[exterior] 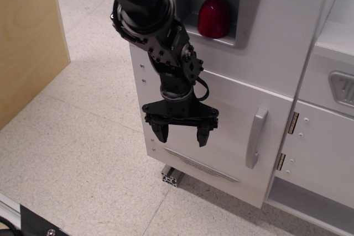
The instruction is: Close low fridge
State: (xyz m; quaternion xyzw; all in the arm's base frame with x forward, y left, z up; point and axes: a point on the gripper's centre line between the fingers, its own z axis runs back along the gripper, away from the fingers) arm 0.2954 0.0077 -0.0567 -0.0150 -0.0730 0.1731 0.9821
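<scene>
The black two-fingered gripper (pixel 181 135) hangs released, its jaws spread wide and holding nothing, fingertips pointing down in front of the large flat white door of the low fridge (pixel 221 136). That door sits slightly ajar from the white cabinet front, with no dark gap showing along its upper edge. Its vertical grey bar handle (pixel 254 137) stands to the right of the gripper, apart from it, and a thin grey strip (pixel 202 164) runs along the door below the fingertips. Above, a red rounded object (pixel 214 17) rests in a grey recessed niche. Further right, a smaller white cabinet door (pixel 321 147) carries brass hinges (pixel 292 122). A pale wooden panel (pixel 27 42) stands at far left on the speckled floor.
</scene>
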